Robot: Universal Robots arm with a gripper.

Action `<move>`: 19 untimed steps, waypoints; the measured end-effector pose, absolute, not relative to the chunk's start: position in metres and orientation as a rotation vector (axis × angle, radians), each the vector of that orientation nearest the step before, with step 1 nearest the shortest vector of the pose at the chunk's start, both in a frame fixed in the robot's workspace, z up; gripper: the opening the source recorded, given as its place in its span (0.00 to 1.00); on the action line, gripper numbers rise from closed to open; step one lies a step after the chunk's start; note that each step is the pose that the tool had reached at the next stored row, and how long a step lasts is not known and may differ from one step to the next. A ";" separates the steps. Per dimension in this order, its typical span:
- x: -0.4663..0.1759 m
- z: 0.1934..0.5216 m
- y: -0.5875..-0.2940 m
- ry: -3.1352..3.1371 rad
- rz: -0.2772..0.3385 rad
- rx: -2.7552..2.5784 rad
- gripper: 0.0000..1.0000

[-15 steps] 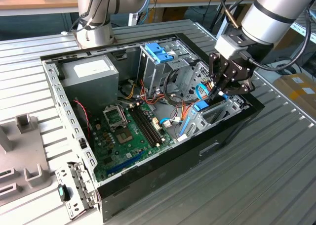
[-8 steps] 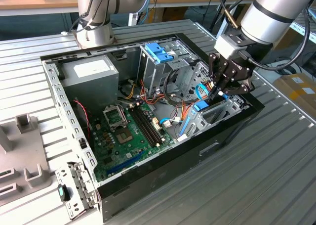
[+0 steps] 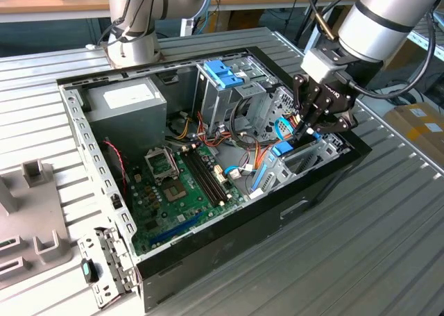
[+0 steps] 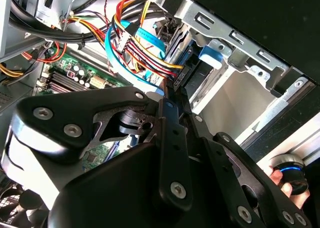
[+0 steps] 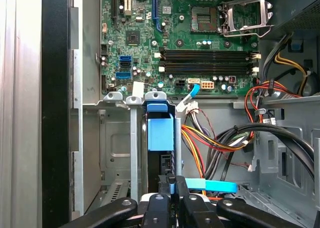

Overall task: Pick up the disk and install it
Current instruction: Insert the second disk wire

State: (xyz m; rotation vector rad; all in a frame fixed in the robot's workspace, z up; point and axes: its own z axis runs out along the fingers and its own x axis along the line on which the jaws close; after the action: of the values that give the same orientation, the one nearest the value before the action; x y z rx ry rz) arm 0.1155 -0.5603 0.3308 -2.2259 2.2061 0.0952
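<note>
Gripper closed beside the disk, standing edgewise in the drive bay.

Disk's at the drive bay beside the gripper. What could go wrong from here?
1. Snagging: the bundle of red, yellow and orange wires and the flat blue cable lie right beside the gripper and could catch on its linkages.
2. Jamming: the silver disk with its blue plastic carrier frame stands edge-on in the narrow grey metal drive bay; a slight tilt could wedge it against the bay walls.
</note>
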 end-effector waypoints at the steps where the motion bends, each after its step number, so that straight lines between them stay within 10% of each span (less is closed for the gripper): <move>1: 0.116 0.330 -0.560 2.206 0.096 -2.225 0.16; 4: 0.116 0.329 -0.561 2.205 0.098 -2.225 0.29; 19: 0.116 0.349 -0.561 2.205 0.098 -2.224 0.29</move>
State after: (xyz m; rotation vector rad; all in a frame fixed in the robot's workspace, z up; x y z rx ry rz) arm 0.1155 -0.5606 0.3489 -2.2244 2.2045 0.0982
